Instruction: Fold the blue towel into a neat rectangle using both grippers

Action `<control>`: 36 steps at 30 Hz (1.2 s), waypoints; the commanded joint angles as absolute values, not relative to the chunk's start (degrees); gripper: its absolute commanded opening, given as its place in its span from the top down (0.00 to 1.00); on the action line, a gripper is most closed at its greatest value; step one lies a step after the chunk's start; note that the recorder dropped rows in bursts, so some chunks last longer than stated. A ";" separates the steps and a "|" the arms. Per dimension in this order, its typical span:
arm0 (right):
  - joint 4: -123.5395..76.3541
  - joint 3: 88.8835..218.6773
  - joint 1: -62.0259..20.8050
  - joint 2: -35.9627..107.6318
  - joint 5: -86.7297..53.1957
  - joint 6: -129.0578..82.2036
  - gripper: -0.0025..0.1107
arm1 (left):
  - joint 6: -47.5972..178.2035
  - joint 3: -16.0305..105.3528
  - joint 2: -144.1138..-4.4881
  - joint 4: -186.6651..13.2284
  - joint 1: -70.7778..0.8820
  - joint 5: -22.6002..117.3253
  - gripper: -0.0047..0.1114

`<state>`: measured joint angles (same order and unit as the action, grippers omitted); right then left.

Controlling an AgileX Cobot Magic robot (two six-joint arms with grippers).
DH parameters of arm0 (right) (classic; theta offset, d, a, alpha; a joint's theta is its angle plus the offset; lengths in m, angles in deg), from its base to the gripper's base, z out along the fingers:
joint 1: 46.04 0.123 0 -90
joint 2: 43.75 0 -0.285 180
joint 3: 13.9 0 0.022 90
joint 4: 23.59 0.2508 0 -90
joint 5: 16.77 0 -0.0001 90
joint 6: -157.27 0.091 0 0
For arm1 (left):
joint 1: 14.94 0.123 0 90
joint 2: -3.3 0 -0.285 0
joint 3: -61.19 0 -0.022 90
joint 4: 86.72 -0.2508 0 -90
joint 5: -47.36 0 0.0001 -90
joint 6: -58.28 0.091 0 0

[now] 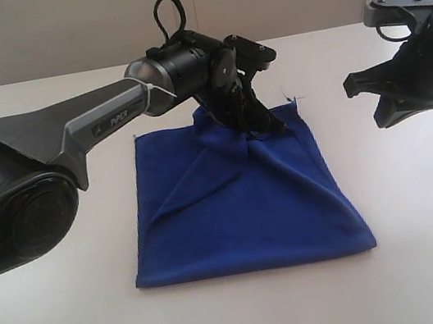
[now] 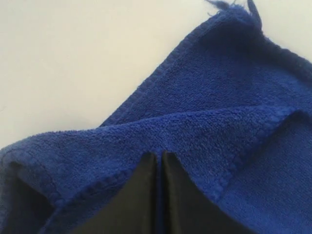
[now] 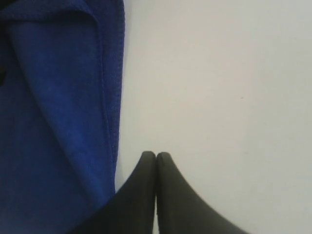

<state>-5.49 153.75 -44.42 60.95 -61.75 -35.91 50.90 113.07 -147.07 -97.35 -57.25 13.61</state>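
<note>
1. Bench [image 1: 432, 259]: white, with the towel at its middle.
2. Towel [image 1: 242, 216]: blue and mostly flat, with a straight near edge. Creases rise to a peak at the far edge, where a layer folds over.
3. Left claw [image 2: 159, 155]: jaws narrow, pinching the raised fold at the towel's far middle.
4. Right claw [image 3: 156, 155]: jaws pressed together, holding nothing, above bare bench just right of the towel's right edge.
5. Thread [image 2: 219, 5]: loose at the towel's far right corner.
</note>
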 commanded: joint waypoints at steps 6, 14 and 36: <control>-5.20 154.12 -44.86 60.94 -61.40 -36.61 0.98 | 50.67 113.35 -144.12 -98.69 -57.50 11.70 0.96; -4.83 154.12 -44.86 60.94 -61.40 -36.61 0.98 | 48.99 113.35 -140.67 -97.09 -57.50 6.66 0.96; -3.93 154.12 -44.86 60.94 -61.18 -37.10 0.98 | 47.69 113.34 -140.92 -93.35 -57.50 -4.76 0.54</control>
